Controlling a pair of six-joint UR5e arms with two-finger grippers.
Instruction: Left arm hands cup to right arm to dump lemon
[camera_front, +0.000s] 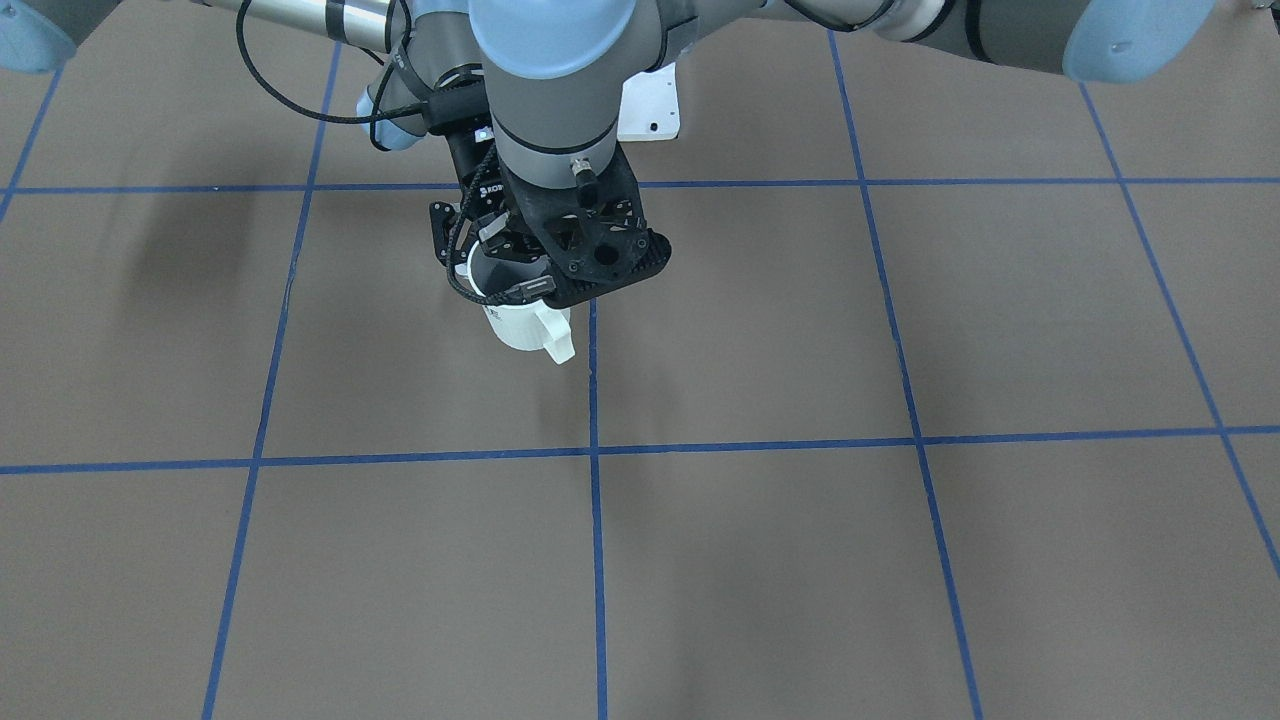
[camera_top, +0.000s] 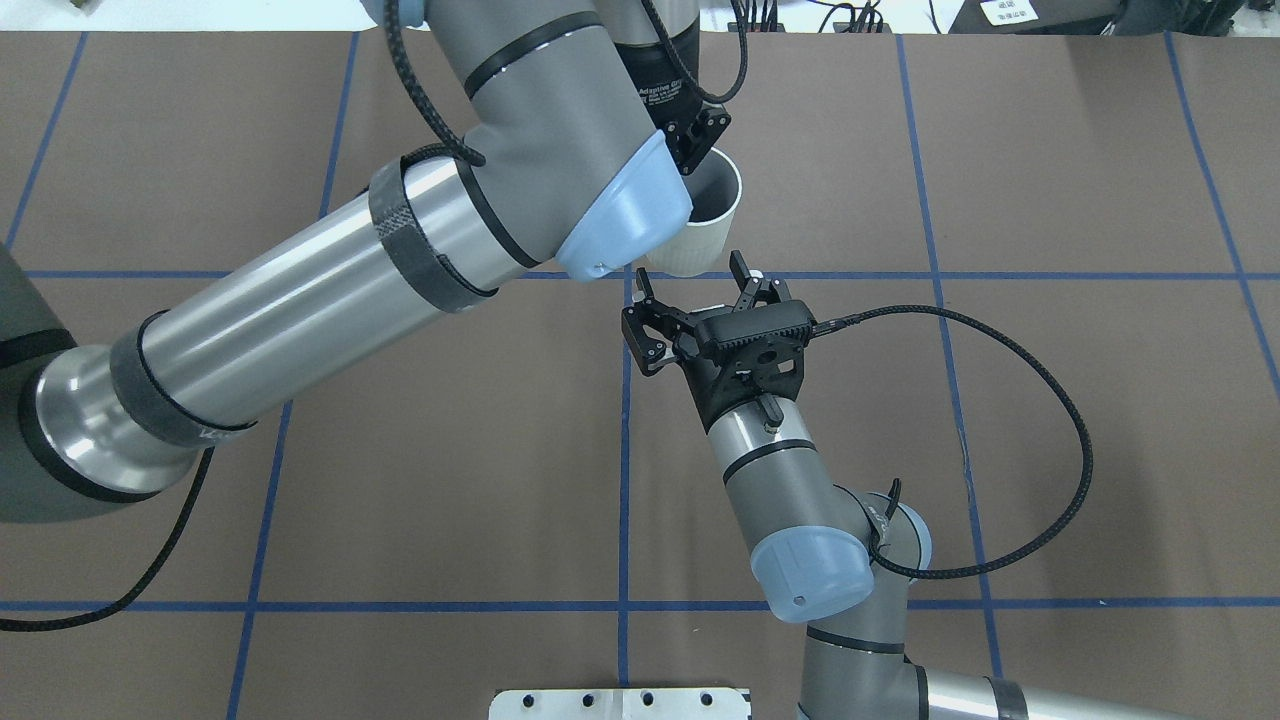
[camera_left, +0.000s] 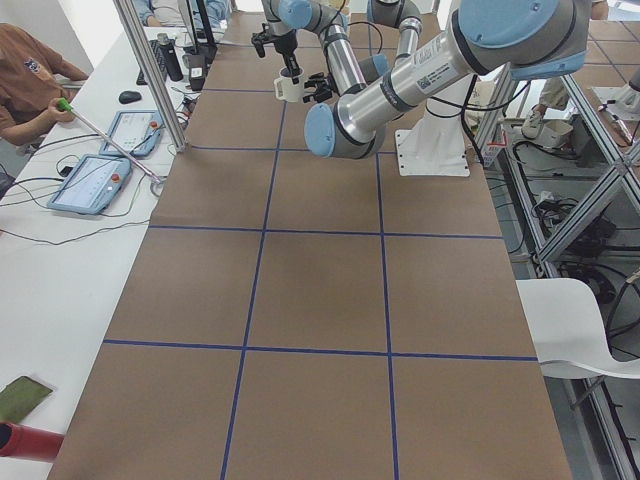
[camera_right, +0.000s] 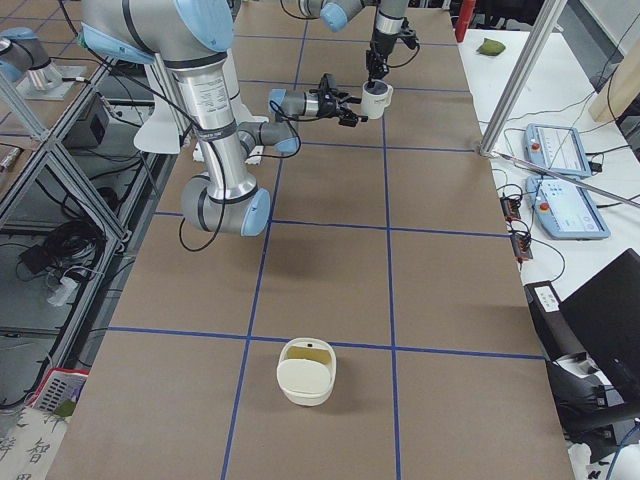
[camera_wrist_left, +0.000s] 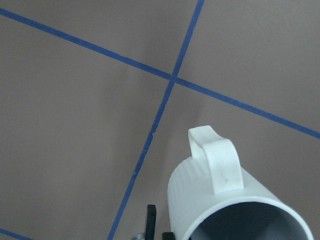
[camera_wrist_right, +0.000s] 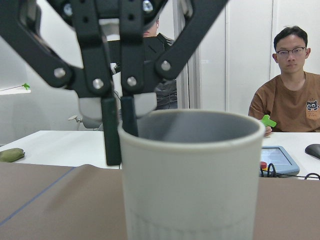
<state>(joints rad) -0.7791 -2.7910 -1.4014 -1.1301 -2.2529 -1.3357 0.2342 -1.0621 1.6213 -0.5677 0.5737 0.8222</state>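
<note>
Cup upright, pinched at the rim by the left gripper.
Right gripper sits just robot-side of it, jaws wide — cup straight ahead.

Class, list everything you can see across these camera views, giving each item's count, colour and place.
table: one, brown with blue tape grid, under both arms.
cup: one, cream-white, held in the air by its rim.
lemon: none visible.
tub: one, cream, on the table towards the robot's right end.
pendants: two, grey with blue screens, on the white side bench.
people: two, one in a brown shirt seated behind that bench, one in black further back.
left tool: one, black, shut on the cup's rim.
right tool: one, black, open, close beside the cup.
</note>
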